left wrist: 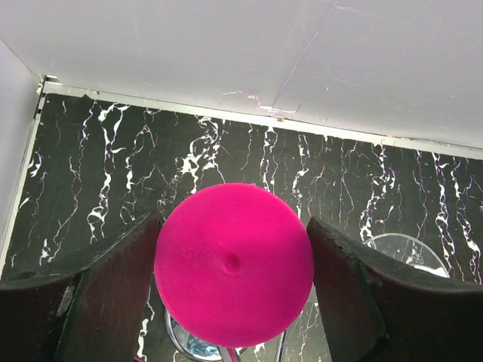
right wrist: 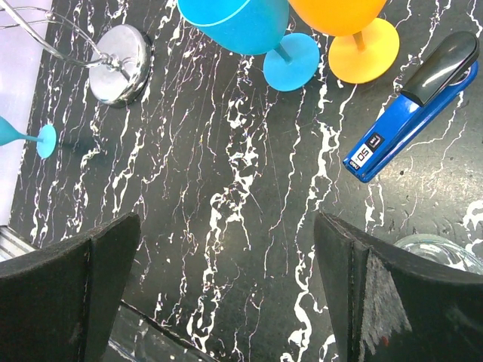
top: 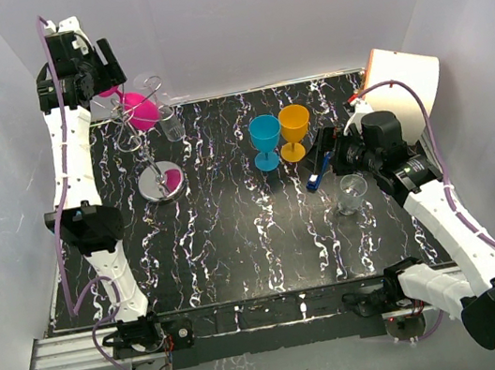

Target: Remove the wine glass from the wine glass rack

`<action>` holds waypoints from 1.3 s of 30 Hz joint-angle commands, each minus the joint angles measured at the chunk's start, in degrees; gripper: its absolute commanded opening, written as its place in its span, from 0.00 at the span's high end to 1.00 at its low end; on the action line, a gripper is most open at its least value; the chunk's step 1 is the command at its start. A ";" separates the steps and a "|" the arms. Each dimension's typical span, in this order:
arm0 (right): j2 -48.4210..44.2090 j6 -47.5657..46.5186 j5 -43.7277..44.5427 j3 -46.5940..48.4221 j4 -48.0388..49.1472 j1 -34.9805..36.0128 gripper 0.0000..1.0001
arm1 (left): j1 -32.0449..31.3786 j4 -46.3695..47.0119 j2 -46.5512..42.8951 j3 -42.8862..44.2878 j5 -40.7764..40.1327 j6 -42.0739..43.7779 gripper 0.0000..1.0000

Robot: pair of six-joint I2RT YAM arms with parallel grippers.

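Observation:
A pink wine glass [top: 140,111] hangs upside down from the wine glass rack [top: 160,180], a thin silver wire stand with a shiny disc base at the back left. My left gripper [top: 108,92] is raised beside the rack's top. In the left wrist view the glass's round pink foot [left wrist: 234,264] fills the gap between my fingers [left wrist: 113,294], whose inner faces touch it on both sides. A clear glass [top: 170,122] also hangs on the rack. My right gripper [right wrist: 226,256] hovers open over bare tabletop, holding nothing.
A blue glass [top: 266,139] and an orange glass [top: 294,130] stand upright at mid-table. A blue stapler [top: 320,165] lies to their right. A clear glass [top: 353,193] stands close by my right gripper. A white and tan object [top: 402,88] sits at the back right corner.

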 commanded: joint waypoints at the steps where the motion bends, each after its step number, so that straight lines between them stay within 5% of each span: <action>1: -1.01 0.27 -0.42 -0.32 3.20 0.34 0.02 | 0.30 -0.29 -5.91 -0.12 -0.18 -0.29 0.40; 39: -1.56 0.43 -0.08 -0.17 2.31 0.31 0.02 | 0.23 8.48 -4.44 -0.56 5.20 1.05 0.53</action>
